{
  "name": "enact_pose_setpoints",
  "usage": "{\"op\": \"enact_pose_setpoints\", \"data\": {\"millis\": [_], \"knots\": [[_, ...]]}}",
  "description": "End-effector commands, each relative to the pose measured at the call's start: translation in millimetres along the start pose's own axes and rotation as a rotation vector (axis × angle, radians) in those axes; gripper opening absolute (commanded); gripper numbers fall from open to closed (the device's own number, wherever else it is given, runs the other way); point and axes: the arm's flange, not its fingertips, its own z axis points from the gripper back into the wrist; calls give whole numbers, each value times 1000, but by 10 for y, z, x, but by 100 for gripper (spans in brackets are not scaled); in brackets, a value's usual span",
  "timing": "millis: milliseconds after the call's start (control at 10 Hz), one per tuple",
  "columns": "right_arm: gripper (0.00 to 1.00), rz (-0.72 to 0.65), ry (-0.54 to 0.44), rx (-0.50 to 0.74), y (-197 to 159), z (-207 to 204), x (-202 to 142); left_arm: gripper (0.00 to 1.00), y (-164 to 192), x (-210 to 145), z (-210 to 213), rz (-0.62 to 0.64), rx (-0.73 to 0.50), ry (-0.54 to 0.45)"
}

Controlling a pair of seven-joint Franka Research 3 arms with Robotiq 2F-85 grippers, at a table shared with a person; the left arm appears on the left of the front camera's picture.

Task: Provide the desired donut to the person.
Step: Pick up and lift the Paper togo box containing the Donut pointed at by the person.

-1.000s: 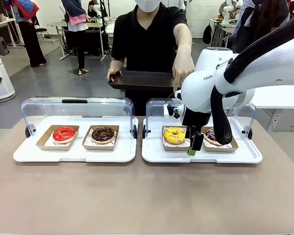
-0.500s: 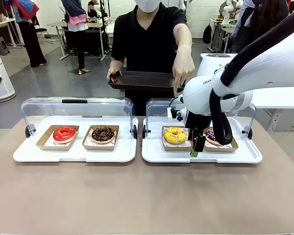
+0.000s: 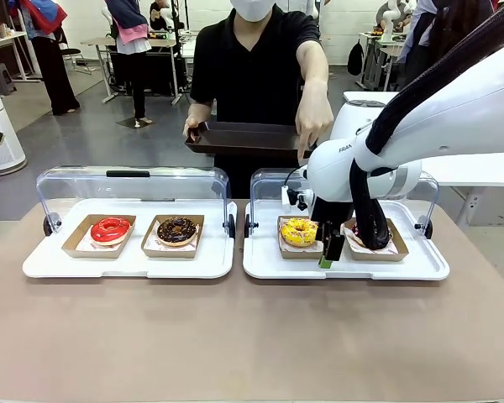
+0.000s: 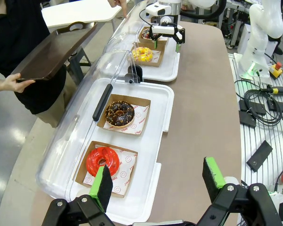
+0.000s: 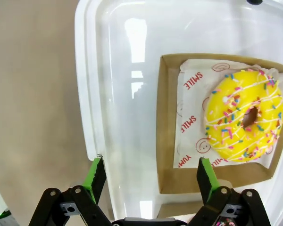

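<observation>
Right claw hangs spread beside the yellow donut, seemingly just over its cardboard tray. Left claw is spread, empty.

This is looking like a robot lab. A big white robot arm is reaching over the long brown table. Beside the table, black cables and a red stop button are lying on a grey metal plate. Behind the table, people are standing by white work desks on a wide grey floor.
</observation>
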Motion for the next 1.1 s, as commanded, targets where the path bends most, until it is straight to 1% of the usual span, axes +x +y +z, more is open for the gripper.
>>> {"op": "enact_pose_setpoints", "data": {"millis": [0, 300, 1000], "knots": [[100, 21, 31, -34, -72, -55, -43, 100, -6, 6, 4, -1, -1, -16], [100, 8, 42, -22, -90, -84, -82, 100, -6, 6, 4, -1, -1, -16], [100, 9, 7, 3, -101, -167, -64, 100, -6, 6, 4, -1, -1, -16]]}}
